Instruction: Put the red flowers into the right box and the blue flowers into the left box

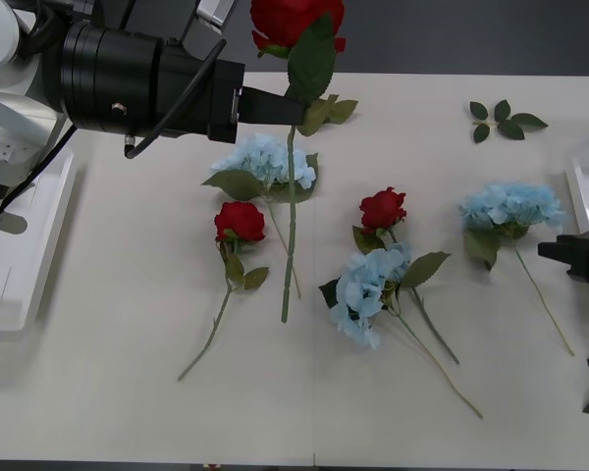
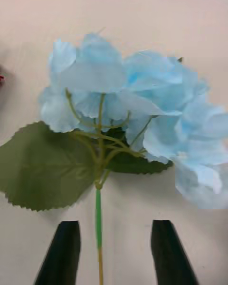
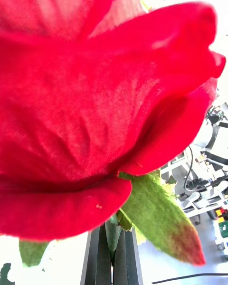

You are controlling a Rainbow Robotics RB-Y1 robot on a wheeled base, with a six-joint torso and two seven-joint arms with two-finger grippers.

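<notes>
Bench point(image 1: 128, 392) sorting: one rose in the air, the right tool empty.
Left box point(image 1: 25, 255) sits at the frame's left edge, right box point(image 1: 581, 182) at its right edge. Left tool point(image 1: 275, 106), upper centre, is clamped on a red rose point(image 1: 294, 22) by the stem, bloom up, clear of the bench; that rose apparently needs carrying across to the right box. Right tool point(image 2: 114, 251), fingers spread, hovers beside a blue flower point(image 2: 137, 104) at right; taking over the held rose seems next.
</notes>
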